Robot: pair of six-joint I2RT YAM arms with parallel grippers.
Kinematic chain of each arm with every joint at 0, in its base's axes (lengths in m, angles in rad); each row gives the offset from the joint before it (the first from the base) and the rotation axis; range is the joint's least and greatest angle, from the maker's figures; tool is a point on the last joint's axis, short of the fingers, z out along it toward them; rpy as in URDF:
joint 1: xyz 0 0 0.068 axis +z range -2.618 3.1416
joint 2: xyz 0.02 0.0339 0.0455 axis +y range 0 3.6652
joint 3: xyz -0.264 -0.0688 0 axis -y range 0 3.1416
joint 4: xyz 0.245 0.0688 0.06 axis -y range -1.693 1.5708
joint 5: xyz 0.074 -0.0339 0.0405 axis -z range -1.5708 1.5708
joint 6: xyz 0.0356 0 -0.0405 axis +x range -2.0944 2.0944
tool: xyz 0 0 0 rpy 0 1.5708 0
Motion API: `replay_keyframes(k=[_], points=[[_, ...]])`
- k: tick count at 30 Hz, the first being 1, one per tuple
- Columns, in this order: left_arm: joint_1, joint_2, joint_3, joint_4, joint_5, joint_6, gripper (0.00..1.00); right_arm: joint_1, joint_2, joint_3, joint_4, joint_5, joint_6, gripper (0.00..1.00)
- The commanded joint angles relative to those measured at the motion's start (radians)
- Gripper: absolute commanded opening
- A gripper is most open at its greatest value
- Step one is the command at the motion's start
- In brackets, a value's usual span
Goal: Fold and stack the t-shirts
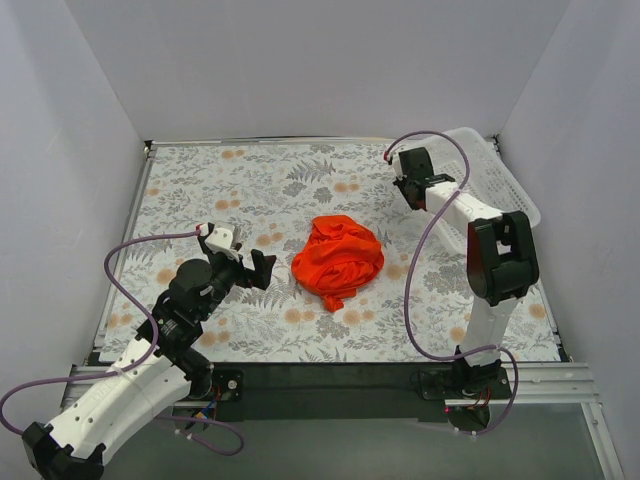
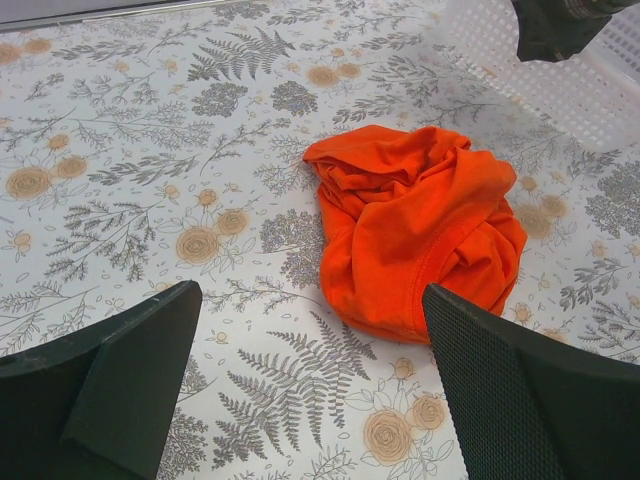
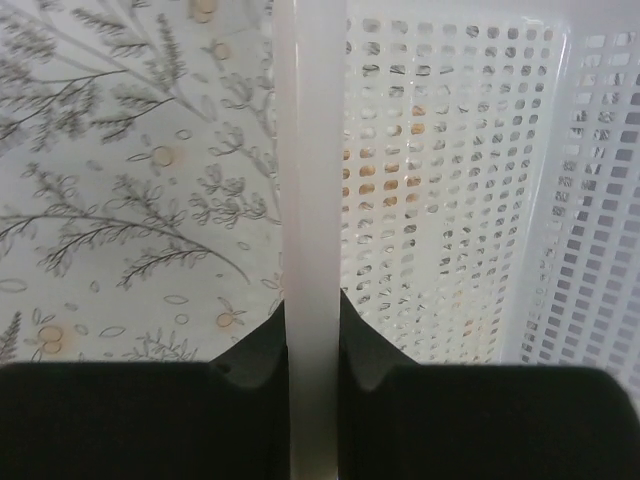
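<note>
1 bright orange-red t-shirt (image 1: 337, 260) lay crumpled in a rounded heap on the floral table (image 1: 250, 180), well apart from the white mesh basket (image 1: 500, 180) and nearer the arms' bases than it was. The left gripper (image 1: 262, 268) hung on the side of the heap away from the basket, its 2 fingers spread wide and pointed at the cloth without touching it. The right gripper (image 3: 313, 330) was pressed together on the basket's near rim, the white bar pinched between its fingers.

The shirt looked light, thin and limp. It would probably sag and slide rather than keep any shape, so a single pinch would likely drag the whole bundle. A hemmed edge showed along the side of the heap facing away from the basket. That edge, or a raised fold at the top, seemed the best place to grip. Collar and sleeves could not be told apart in the bunching.
</note>
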Motion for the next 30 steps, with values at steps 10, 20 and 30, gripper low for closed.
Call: replay_keyframes(k=[10,20,30], points=[[0.003,0.03,-0.003,-0.003,-0.013,0.009,0.85,-0.133,0.145,0.245,0.047,0.073,0.171,0.03],[0.003,0.033,-0.015,0.029,0.152,0.025,0.85,-0.172,0.066,0.329,0.012,-0.134,0.082,0.84],[0.003,0.394,0.11,0.104,0.487,-0.085,0.75,-0.16,-0.58,-0.2,-0.065,-1.02,-0.352,0.98]])
